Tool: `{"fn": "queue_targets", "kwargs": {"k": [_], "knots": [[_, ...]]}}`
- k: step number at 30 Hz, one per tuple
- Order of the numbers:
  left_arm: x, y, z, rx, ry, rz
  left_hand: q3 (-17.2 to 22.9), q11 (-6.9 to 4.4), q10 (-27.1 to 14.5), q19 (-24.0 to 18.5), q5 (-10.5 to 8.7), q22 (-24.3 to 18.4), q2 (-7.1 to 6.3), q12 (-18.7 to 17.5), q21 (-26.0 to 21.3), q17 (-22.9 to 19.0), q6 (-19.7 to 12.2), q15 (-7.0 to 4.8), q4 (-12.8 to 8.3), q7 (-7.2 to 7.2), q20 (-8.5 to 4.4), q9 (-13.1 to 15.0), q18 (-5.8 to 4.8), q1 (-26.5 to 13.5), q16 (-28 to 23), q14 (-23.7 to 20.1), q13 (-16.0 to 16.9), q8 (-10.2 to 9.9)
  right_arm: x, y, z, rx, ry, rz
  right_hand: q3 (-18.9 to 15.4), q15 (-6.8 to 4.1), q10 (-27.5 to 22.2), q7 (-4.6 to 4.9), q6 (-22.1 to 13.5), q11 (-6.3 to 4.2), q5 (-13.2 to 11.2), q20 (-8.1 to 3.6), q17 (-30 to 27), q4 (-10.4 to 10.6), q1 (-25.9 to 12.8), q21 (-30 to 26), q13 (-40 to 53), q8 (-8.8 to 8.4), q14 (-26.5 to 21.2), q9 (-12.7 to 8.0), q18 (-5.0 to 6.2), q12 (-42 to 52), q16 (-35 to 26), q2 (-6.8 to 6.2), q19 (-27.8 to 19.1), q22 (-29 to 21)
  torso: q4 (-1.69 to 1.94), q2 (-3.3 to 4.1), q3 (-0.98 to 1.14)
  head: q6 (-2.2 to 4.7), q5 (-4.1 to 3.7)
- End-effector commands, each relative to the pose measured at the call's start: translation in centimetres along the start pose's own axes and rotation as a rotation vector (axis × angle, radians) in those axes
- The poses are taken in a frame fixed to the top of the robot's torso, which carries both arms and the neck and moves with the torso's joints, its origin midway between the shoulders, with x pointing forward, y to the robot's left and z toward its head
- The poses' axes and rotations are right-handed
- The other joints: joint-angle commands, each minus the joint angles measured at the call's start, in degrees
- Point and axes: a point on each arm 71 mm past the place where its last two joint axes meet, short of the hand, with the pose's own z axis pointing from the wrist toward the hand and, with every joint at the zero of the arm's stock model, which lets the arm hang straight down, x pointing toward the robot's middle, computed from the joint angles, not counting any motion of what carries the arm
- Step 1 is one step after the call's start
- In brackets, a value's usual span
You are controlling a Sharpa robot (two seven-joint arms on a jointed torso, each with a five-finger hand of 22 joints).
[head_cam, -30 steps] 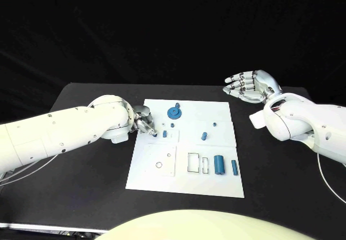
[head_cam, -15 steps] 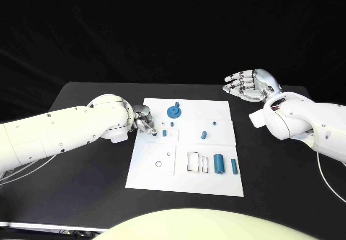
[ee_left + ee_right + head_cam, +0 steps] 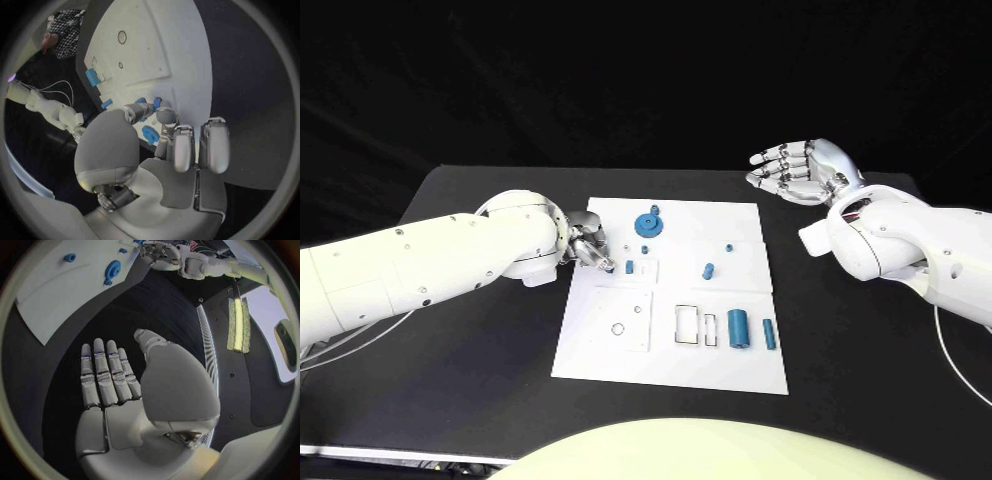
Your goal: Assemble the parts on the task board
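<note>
The task board (image 3: 672, 290) lies in the middle of the black table (image 3: 473, 340), with blue parts spread over it: a round wheel-like part (image 3: 649, 223) near its far edge, a small peg (image 3: 630, 267) by its left edge, another small piece (image 3: 710, 270) toward the middle, and two cylinders (image 3: 738, 328) lying side by side near the front right; the left hand (image 3: 587, 246) sits at the board's left edge with its fingertips (image 3: 164, 116) bunched just beside the small peg, with another small blue piece pinched between thumb and finger; the right hand (image 3: 798, 172) hangs well apart from the board beyond its far right corner, fingers spread and holding nothing; judging by this, the step is letting go of the pinched piece, and it wants a slow, square opening of thumb and finger so the small piece does not skitter off across the board; which socket it belongs to is too small to make out.
</note>
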Motion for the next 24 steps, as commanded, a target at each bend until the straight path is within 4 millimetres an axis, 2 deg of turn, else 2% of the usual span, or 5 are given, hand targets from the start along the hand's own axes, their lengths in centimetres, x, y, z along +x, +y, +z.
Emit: {"fn": "queue_targets", "kwargs": {"k": [1, 4, 13, 24], "knots": [[0.25, -0.09, 0.09, 0.004, 0.017, -0.015, 6.86, -0.08, 0.28, 0.27, -0.69, 3.52, -0.44, -0.08, 0.18, 13.08, 1.81, -0.51, -7.25, -1.57, -0.04, 0.14, -0.74, -1.52, 0.28, 5.42, -0.13, 0.14, 0.14, 0.12, -0.01, -0.018, 0.016, 0.000, -0.04, -0.04, 0.32, 2.53, 0.43, -0.04, 0.20, -0.03, -0.08, 0.35, -0.56, 0.09, -0.08, -0.36, 0.32, -0.08, 0.78, -0.28, 0.20, 0.33, -0.08, -0.09, -0.02, 0.00, 0.00, 0.02, -0.03], [0.21, -0.05, 0.13, 0.002, 0.015, -0.020, 5.78, -0.15, 0.25, 0.22, -0.87, 3.44, -0.34, -0.21, 0.11, 12.99, 1.91, -0.59, -6.45, -1.67, -0.13, 0.15, -0.72, -2.04, 0.24, 5.39, -0.28, 0.05, 0.11, 0.10, -0.01, -0.017, 0.015, 0.000, -0.04, -0.03, 0.32, 2.53, 0.43, -0.04, 0.22, -0.03, -0.10, 0.38, -0.61, 0.09, -0.08, -0.36, 0.32, -0.09, 0.78, -0.29, 0.20, 0.35, -0.08, -0.11, 0.01, 0.05, -0.01, 0.18, -0.12], [0.15, 0.13, 0.23, -0.004, 0.016, -0.023, 2.46, -0.27, 0.08, 0.23, -1.19, 3.41, -0.07, -0.39, 0.01, 12.87, 2.20, -0.71, -4.37, -1.85, -0.28, 0.13, -0.72, -3.01, 0.18, 5.35, -0.49, -0.24, 0.12, 0.11, -0.02, -0.017, 0.015, 0.001, -0.04, -0.03, 0.32, 2.53, 0.43, -0.04, 0.22, -0.03, -0.10, 0.38, -0.61, 0.09, -0.08, -0.36, 0.32, -0.09, 0.78, -0.29, 0.20, 0.35, -0.08, -0.11, -0.06, 0.10, 0.05, 0.10, -0.01], [0.08, 0.29, 0.33, -0.010, 0.015, -0.028, -2.84, -0.33, -0.06, 0.29, -1.32, 3.44, 0.25, -0.25, -0.08, 12.90, 2.74, -0.77, -1.32, -1.94, -0.37, 0.02, -0.73, -3.87, 0.20, 5.36, -0.34, -0.69, 0.15, 0.15, -0.02, -0.018, 0.013, 0.001, -0.03, -0.03, 0.32, 2.53, 0.43, -0.04, 0.25, -0.02, -0.15, 0.44, -0.69, 0.09, -0.08, -0.38, 0.31, -0.11, 0.78, -0.32, 0.18, 0.36, -0.08, -0.18, -0.03, 0.08, -0.04, 0.11, -0.03]]}}
